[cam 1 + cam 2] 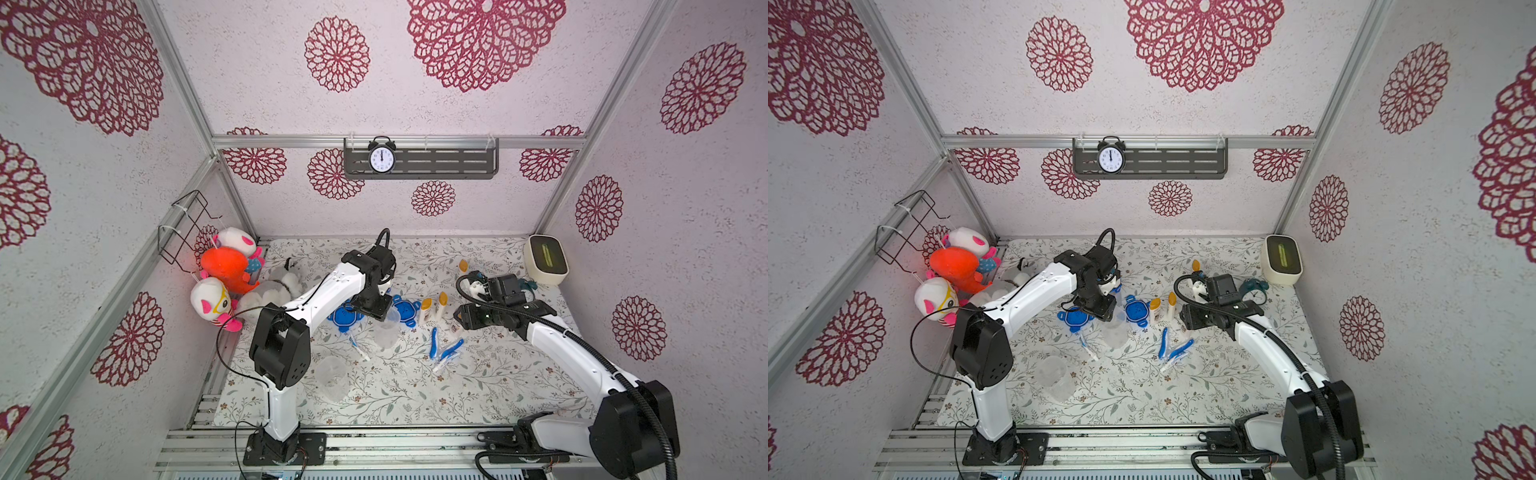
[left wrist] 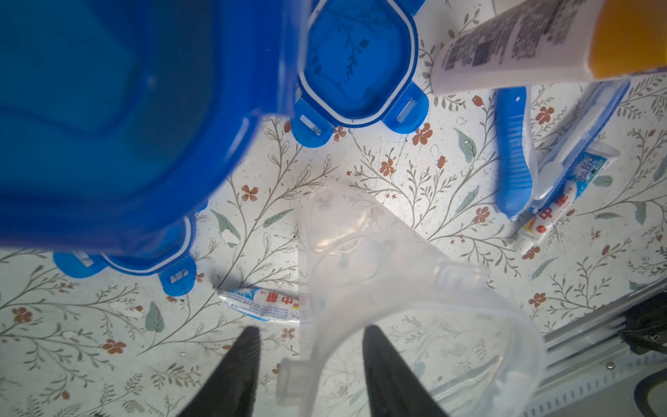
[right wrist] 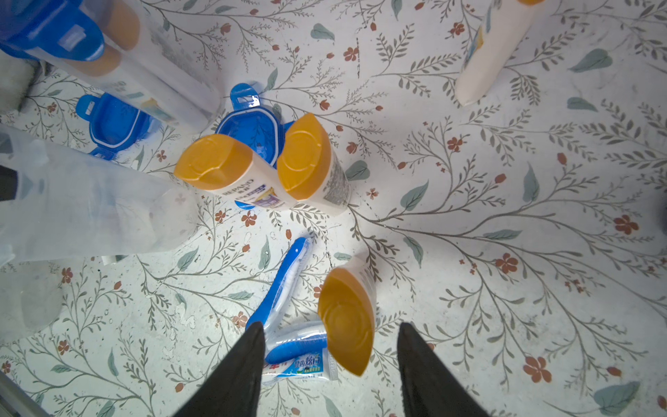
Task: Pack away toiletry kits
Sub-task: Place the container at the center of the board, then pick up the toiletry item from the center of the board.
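Toiletry kits: clear plastic cups, blue four-tab lids, white orange-capped bottles, blue toothbrushes and white toothpaste tubes, spread over the flowered table mat (image 1: 498, 374) under and between the two grippers.
Left gripper (image 2: 312, 328): jaws well apart, astride the rim wall of an open clear plastic cup (image 2: 361, 252). One finger is outside and one shows through the wall; nothing is clamped.
Right gripper (image 3: 332, 323): jaws part open on either side of an upright white orange-capped bottle (image 3: 346, 317), with a gap showing on both sides. It is not gripping.
Bottle handling: probably light, stiff and smooth. Hold the white body below the cap, since the tapered cap may slip.
Cup handling: thin, light and slick, likely to tip. Pinch one wall at the rim.
Cup at left gripper: looks empty.
Second open cup (image 1: 332, 376): behind the left gripper, toward that arm's base; seems empty.
Lidded cup (image 3: 119, 61): beyond the left gripper, blue lid on, orange caps visible inside.
Loose lids: one blue lid (image 1: 345, 318) and a second blue lid (image 1: 405, 309) lie flat on either side of the left gripper.
Small items: a blue toothbrush (image 3: 285, 281) and a white toothpaste tube (image 3: 306, 364) lie just beside the right gripper's fingers. They are thin and low, probably awkward to pinch.
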